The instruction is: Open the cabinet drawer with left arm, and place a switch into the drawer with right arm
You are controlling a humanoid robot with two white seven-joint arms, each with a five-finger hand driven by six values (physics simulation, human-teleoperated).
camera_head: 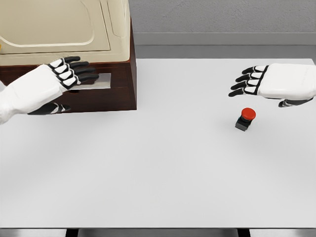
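1. While the left robot hand (69,73) rests with spread fingers, gripping nothing, at the cabinet drawer (101,81), the drawer looks closed.
2. Right robot hand (256,81) hovers with relaxed, empty fingers above the red switch (245,119) on the white worktop (158,173).

A big white table (163,173) fills most of the view. A gray wall (222,17) stands behind it at 12 o'clock. The light is soft and even.

Open table (163,163) around switch (245,119)
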